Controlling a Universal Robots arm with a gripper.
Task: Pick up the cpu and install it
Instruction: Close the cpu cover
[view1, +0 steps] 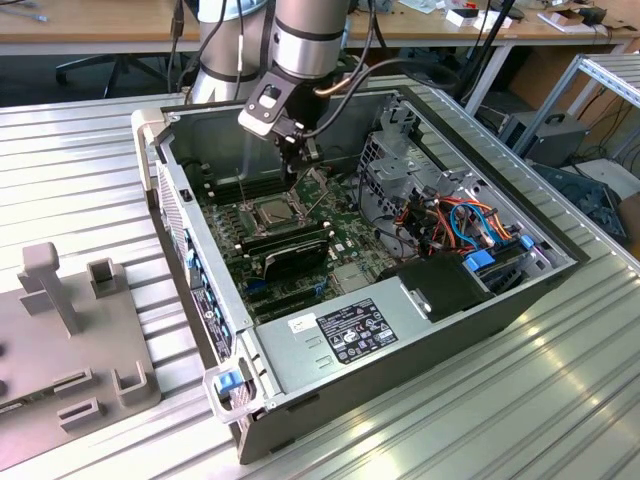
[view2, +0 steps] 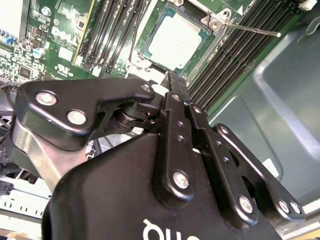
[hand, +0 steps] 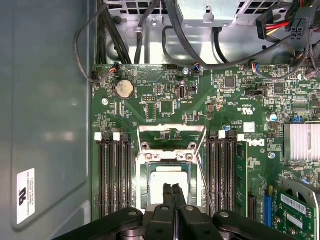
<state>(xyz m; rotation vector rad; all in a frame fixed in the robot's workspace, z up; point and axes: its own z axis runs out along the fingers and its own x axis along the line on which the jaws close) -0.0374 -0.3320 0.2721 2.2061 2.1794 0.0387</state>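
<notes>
The cpu (hand: 168, 181) lies flat in the motherboard socket (hand: 145, 186), its silver-grey top facing up; I also see the cpu (view2: 177, 40) in the second wrist view and the cpu (view1: 275, 211) in the exterior view. The socket's metal frame (hand: 172, 131) is swung open and its thin lever (view2: 250, 30) sticks out. My gripper (hand: 172, 188) hangs just above the chip's edge with its two black fingers pressed together and nothing between them. The gripper (view2: 175, 81) tips are close to the socket rim, and the gripper (view1: 298, 170) sits inside the open computer case.
Black memory slots (hand: 112, 180) flank the socket on both sides. One memory stick stands on the board. The power supply (view1: 350, 330), a drive cage with coloured cables (view1: 460, 220) and the case walls (view1: 185, 230) hem in the board. A grey fixture (view1: 60, 330) stands outside.
</notes>
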